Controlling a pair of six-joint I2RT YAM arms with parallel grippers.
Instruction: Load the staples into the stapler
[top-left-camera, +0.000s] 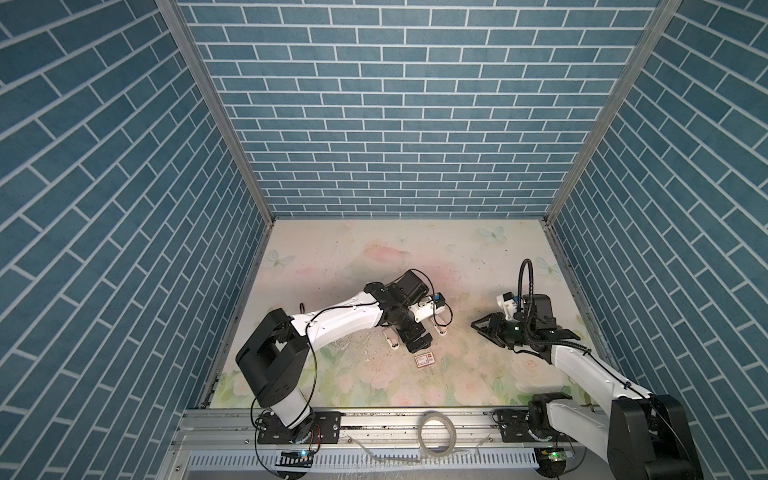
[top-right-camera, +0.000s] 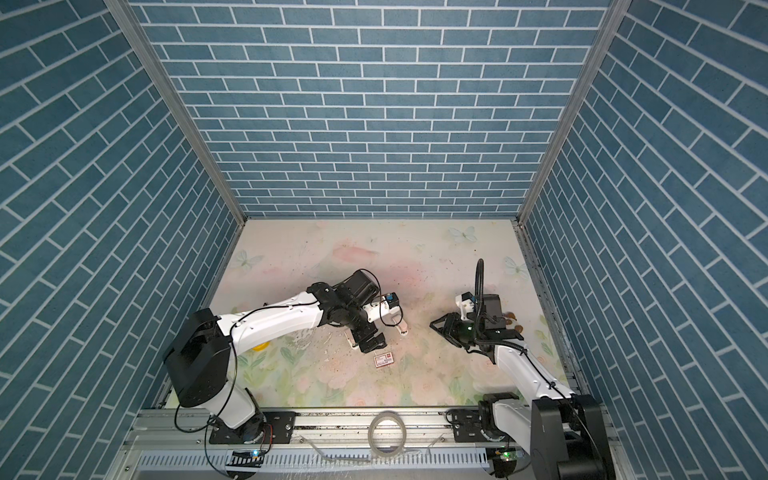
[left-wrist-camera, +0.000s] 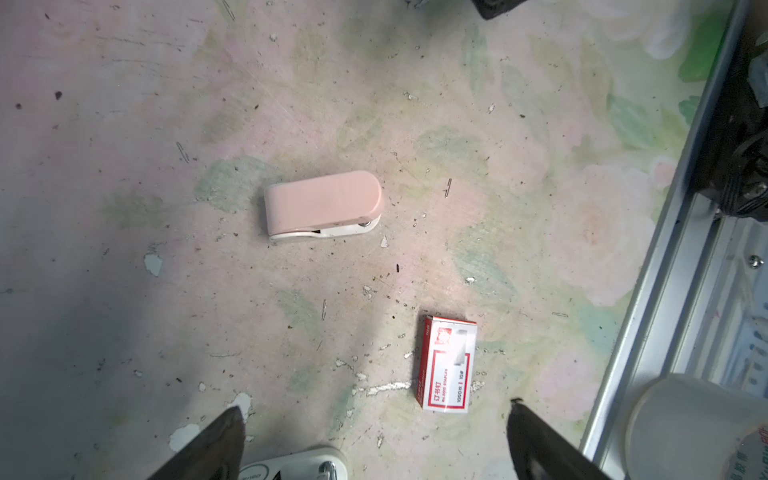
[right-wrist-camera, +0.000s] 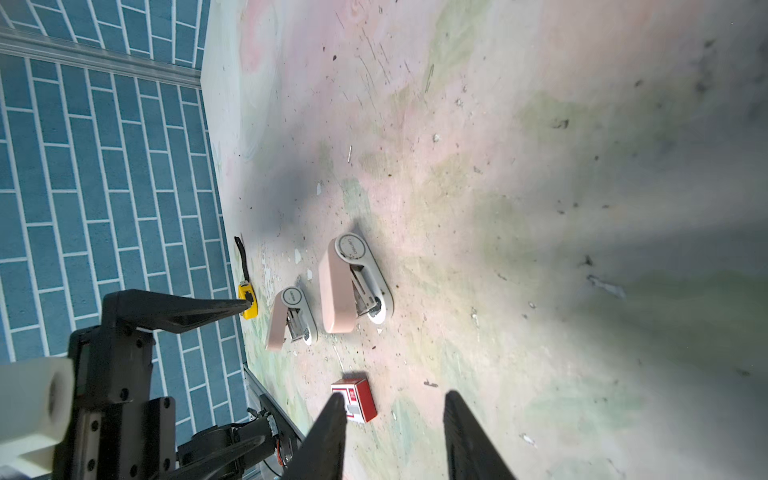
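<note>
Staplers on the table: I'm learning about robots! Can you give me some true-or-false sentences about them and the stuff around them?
1. Two pink staplers lie on the table: the wall-side stapler and the middle stapler. True.
2. The red-and-white box sits on top of a stapler. False: it lies on the table, apart from both.
3. The left gripper is squeezing a stapler. False: it is open and grips nothing.
4. The right gripper has nothing between its fingers. True.
5. A yellow thing lies close to the blue brick wall. True.
</note>
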